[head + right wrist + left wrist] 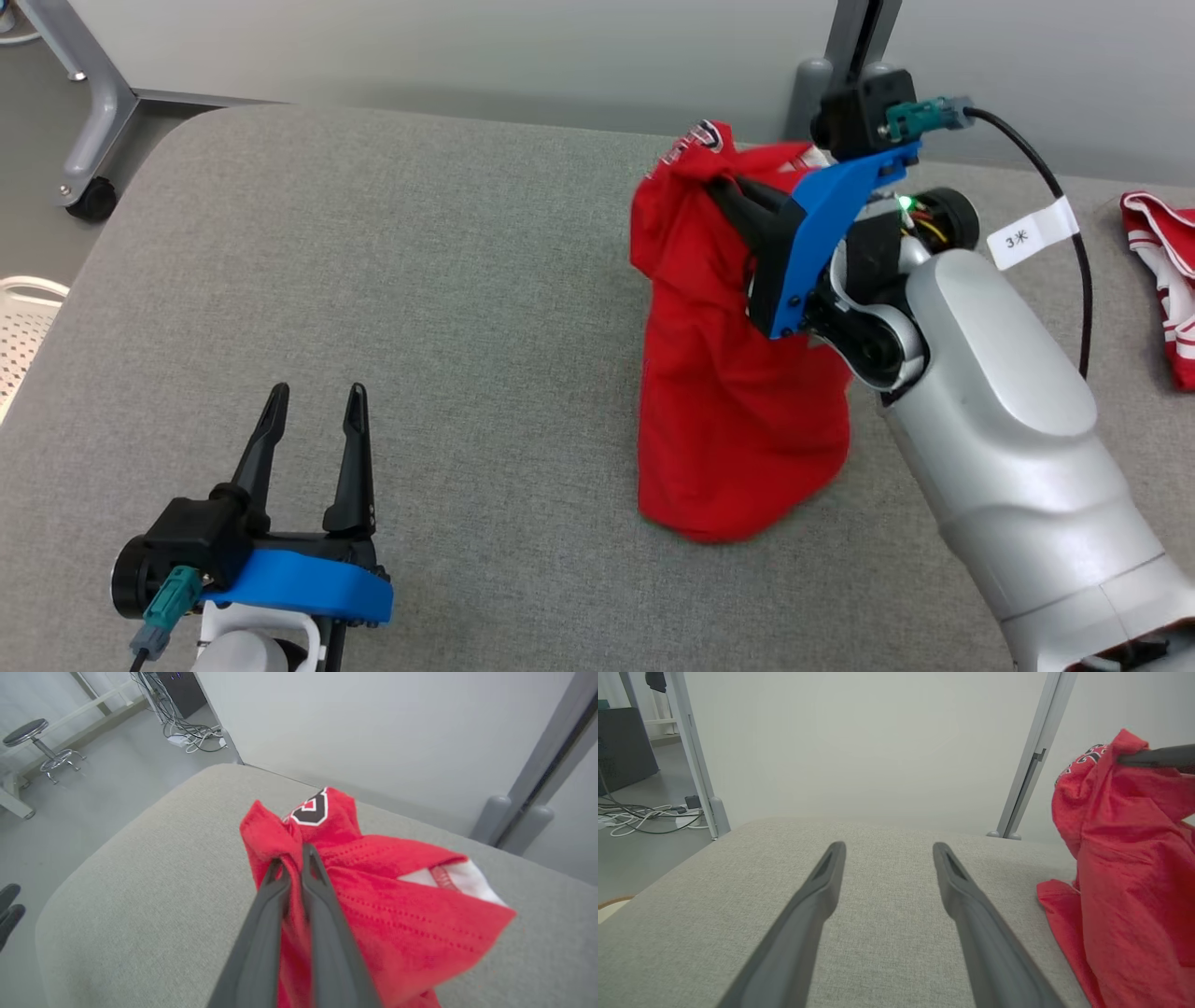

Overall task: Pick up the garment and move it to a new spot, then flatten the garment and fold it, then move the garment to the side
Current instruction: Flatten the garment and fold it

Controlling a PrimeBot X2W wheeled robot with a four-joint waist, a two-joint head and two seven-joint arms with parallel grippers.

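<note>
Right wrist view: right fingers [327,933] pinch garment [397,914] between them.

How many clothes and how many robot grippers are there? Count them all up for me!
Clothes: 2, the red garment and a red-and-white garment lying far to the right.
Grippers: 2, the left gripper, open, and the right gripper, pinching the red garment.
Total: 4

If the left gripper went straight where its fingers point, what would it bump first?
Likely nothing nearby: the left gripper points over the grey table, the red garment off to its right. The pale wall beyond comes first, though depth is unclear.
</note>
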